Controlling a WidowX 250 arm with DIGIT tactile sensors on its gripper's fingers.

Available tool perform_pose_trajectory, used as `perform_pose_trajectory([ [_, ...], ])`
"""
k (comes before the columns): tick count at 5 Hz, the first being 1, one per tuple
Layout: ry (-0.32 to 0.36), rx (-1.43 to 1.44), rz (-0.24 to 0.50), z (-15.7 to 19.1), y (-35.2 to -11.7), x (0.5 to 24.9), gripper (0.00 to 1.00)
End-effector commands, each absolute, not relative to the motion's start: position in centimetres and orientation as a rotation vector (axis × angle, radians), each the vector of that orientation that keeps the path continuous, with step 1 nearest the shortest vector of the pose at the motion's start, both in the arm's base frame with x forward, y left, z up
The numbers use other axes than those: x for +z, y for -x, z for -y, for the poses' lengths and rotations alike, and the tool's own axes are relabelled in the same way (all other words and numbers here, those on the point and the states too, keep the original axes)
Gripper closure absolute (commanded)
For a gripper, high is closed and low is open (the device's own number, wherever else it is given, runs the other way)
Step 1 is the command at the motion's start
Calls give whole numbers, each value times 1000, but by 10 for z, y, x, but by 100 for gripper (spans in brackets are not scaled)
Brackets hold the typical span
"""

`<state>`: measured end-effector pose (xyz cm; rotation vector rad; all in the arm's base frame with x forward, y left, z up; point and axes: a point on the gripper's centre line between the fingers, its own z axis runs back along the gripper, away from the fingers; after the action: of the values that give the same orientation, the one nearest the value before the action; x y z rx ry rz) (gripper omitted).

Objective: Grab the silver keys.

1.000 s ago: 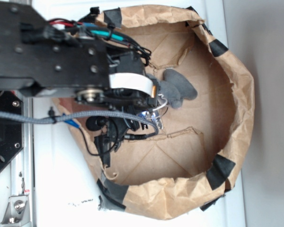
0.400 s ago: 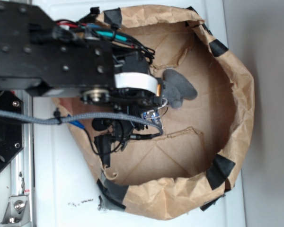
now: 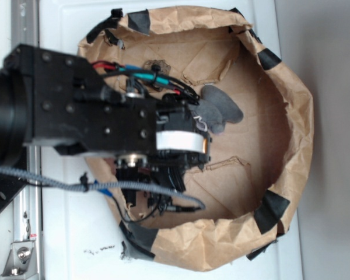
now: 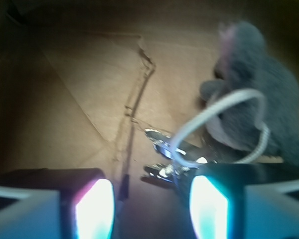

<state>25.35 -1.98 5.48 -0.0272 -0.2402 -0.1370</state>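
Observation:
In the wrist view the silver keys (image 4: 165,149) lie on the brown paper floor just ahead of my right fingertip, and their whitish wire loop (image 4: 224,117) arches up to the right. My gripper (image 4: 149,209) is open, its two fingers (image 4: 92,211) low at the frame's bottom with the keys just ahead of the gap between them. The keys touch neither finger. In the exterior view my arm covers the keys and the fingers, and only a bit of the wire loop (image 3: 199,123) shows.
A grey plush toy (image 4: 254,74) (image 3: 221,108) lies right behind the wire loop. Everything sits inside a rolled-down brown paper bag (image 3: 297,116) with black tape on its rim. A crease (image 4: 139,84) runs across the bag floor.
My arm has swung downward in the exterior view and now covers the keys, which showed beside the wrist before. The plush toy has not moved.

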Motion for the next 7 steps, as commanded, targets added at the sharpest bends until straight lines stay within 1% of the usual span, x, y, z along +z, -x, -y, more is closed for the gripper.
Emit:
perform_pose_trajectory([
  [1,50,-148,267,32,-258,58,0],
  [3,55,-117,264,28,-264,55,0],
  [4,51,-92,261,13,-275,52,0],
  [5,70,-129,246,10,-281,44,0],
  [6,59,-174,227,14,-278,34,0],
  [7,92,-174,192,14,-278,30,0],
])
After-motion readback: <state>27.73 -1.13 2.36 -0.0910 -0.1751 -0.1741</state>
